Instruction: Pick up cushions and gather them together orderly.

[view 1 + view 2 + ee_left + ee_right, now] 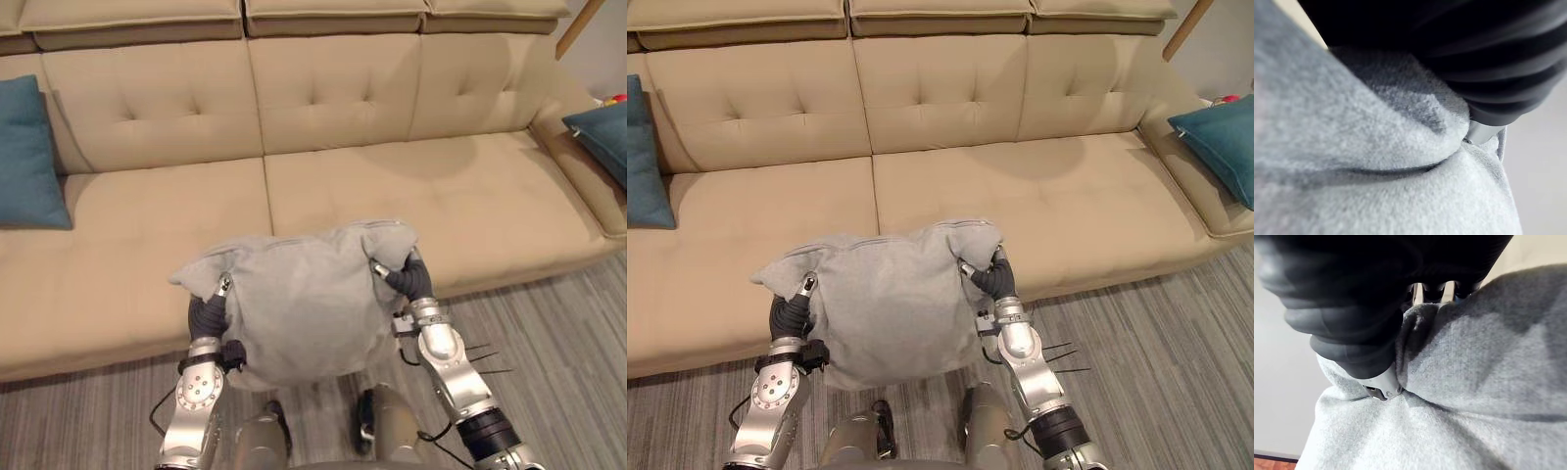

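Gripping the grey cushion (304, 308) by 2 edges, left hand (208, 315) and right hand (412, 280) pinch its fabric before the beige sofa (147, 245); left teal cushion (24, 157) and right teal cushion (602, 137) rest at its ends.

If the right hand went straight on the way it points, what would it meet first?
The right hand grips the grey cushion; beyond it, probably the beige sofa seat, at its front edge, though depth is unclear.

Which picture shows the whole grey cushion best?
The left eye view: the whole grey cushion shows there, held before the sofa. The right eye view is much the same. The wrist views give close-up folds of its cloth.
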Tool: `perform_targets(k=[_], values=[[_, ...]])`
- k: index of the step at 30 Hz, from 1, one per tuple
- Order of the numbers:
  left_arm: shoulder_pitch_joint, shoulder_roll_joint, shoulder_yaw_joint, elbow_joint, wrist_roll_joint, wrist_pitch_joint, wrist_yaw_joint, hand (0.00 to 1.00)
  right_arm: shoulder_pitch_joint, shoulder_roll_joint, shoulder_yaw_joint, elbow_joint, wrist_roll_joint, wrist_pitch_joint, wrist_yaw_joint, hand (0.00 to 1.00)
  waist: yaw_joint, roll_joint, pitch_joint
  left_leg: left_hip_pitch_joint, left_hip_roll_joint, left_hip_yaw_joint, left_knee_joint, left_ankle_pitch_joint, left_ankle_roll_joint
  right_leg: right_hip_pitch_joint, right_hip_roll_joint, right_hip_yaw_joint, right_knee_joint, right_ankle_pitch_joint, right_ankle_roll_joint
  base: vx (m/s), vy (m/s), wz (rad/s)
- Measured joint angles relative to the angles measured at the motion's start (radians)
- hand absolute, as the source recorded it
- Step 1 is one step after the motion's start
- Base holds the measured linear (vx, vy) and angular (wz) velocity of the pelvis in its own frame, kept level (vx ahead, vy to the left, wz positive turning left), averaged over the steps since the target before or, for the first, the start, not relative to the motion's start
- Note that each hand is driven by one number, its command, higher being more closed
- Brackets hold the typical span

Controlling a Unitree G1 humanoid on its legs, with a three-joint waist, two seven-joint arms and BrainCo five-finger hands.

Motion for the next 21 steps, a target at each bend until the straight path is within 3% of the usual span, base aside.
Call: perform_targets(k=[1,2,3,4,6,7,8,9,10,13,15,16,17,19,21], values=[[-0.001,0.011,-0.015,0.002,0.002,0.000,-0.003,1.00,0.008,-0.009,-0.001,0.000,0.000,0.000,0.001,1.00,-0.026,-0.013,-0.008,0.004,-0.027,-0.029,-0.004,0.006,-0.013,0.014,-0.001,0.018,-0.128,0.069,0.006,0.29,-0.071,0.74],[-0.002,0.015,-0.025,0.004,0.002,0.001,-0.006,1.00,0.017,-0.015,-0.003,0.000,0.000,0.000,0.000,1.00,-0.038,-0.015,-0.010,0.005,-0.037,-0.040,0.005,0.000,-0.027,0.019,-0.007,0.030,-0.144,0.090,0.004,0.35,-0.160,1.07],[-0.003,0.007,-0.045,0.014,0.007,0.001,-0.025,1.00,0.036,-0.031,-0.013,0.001,0.001,0.002,0.000,1.00,-0.055,0.004,-0.008,0.008,-0.038,-0.075,0.035,-0.020,-0.044,0.029,-0.012,0.029,-0.119,0.163,-0.013,0.38,-0.199,0.72],[0.011,-0.026,-0.045,0.026,0.014,0.004,-0.041,1.00,0.055,-0.041,-0.023,0.001,0.001,0.018,0.005,1.00,-0.047,0.052,-0.025,0.007,0.000,-0.083,0.052,-0.015,-0.071,0.036,0.015,-0.001,-0.104,0.129,-0.031,0.41,-0.177,0.52],[-0.001,-0.036,-0.041,0.039,0.014,0.004,-0.046,1.00,0.057,-0.040,-0.028,0.001,0.001,0.024,0.016,1.00,-0.040,0.068,-0.027,-0.052,0.041,-0.104,0.181,0.017,-0.124,0.060,0.041,-0.025,-0.108,0.101,-0.052,0.47,-0.192,0.09],[-0.021,-0.037,-0.038,0.061,0.013,0.004,-0.058,1.00,0.061,-0.044,-0.031,0.001,0.001,0.024,0.017,1.00,-0.021,0.072,-0.026,-0.119,0.091,-0.106,0.372,0.086,-0.119,0.109,0.068,-0.032,-0.125,0.081,-0.069,0.51,-0.233,0.01],[-0.028,-0.036,-0.037,0.080,0.013,0.004,-0.067,1.00,0.062,-0.050,-0.032,0.001,0.001,0.024,0.017,1.00,-0.011,0.071,-0.025,-0.162,0.122,-0.101,0.482,0.112,-0.101,0.155,0.075,-0.034,-0.146,0.073,-0.081,0.41,-0.171,-0.04],[-0.032,-0.037,-0.039,0.091,0.013,0.004,-0.068,1.00,0.062,-0.053,-0.036,0.000,0.001,0.024,0.017,1.00,-0.009,0.071,-0.025,-0.176,0.132,-0.096,0.527,0.105,-0.101,0.181,0.076,-0.034,-0.161,0.072,-0.082,0.36,-0.065,-0.06],[-0.033,-0.051,-0.042,0.095,0.013,0.004,-0.082,1.00,0.062,-0.053,-0.051,-0.012,0.002,0.023,0.017,1.00,-0.008,0.070,-0.026,-0.198,0.135,-0.063,0.563,0.089,-0.076,0.235,0.067,-0.027,-0.194,0.072,-0.082,0.33,-0.039,-0.11],[-0.042,-0.059,-0.042,0.095,0.013,0.004,-0.104,1.00,0.055,-0.053,-0.078,-0.044,0.001,0.019,0.016,1.00,-0.002,0.072,-0.027,-0.227,0.133,-0.035,0.444,0.071,-0.048,0.281,0.052,-0.004,-0.236,0.072,-0.082,0.28,0.052,-0.22],[-0.046,-0.065,-0.044,0.095,0.014,0.005,-0.108,1.00,0.053,-0.053,-0.088,-0.043,0.001,0.019,0.016,1.00,0.000,0.079,-0.030,-0.220,0.129,-0.034,0.253,0.082,-0.062,0.298,0.044,-0.001,-0.244,0.072,-0.081,0.20,0.166,-0.31],[-0.044,-0.071,-0.046,0.095,0.014,0.005,-0.108,1.00,0.060,-0.055,-0.090,-0.044,0.000,0.020,0.016,1.00,0.002,0.101,-0.042,-0.177,0.130,-0.036,0.046,0.229,-0.088,0.316,0.055,0.003,-0.242,0.053,-0.042,0.25,0.276,-0.34],[-0.044,-0.073,-0.050,0.097,0.015,0.006,-0.107,1.00,0.062,-0.049,-0.092,-0.040,-0.001,0.022,0.015,1.00,0.001,0.116,-0.054,-0.156,0.136,-0.047,0.011,0.235,-0.088,0.333,0.063,0.008,-0.245,0.024,0.000,0.23,0.262,-0.23],[-0.067,-0.046,-0.050,0.099,0.015,0.013,-0.106,1.00,0.062,-0.015,-0.100,-0.041,-0.003,0.024,0.014,1.00,-0.010,0.089,-0.060,-0.134,0.092,-0.034,-0.037,0.235,-0.075,0.328,0.027,0.011,-0.244,0.023,0.014,0.16,0.234,0.05],[-0.070,-0.022,-0.049,0.099,0.015,0.013,-0.097,1.00,0.047,-0.006,-0.094,-0.041,-0.017,0.024,0.014,1.00,0.002,0.082,-0.064,-0.090,0.052,-0.001,-0.088,0.242,-0.065,0.345,-0.008,0.039,-0.268,0.034,0.029,0.09,0.182,-0.11]])
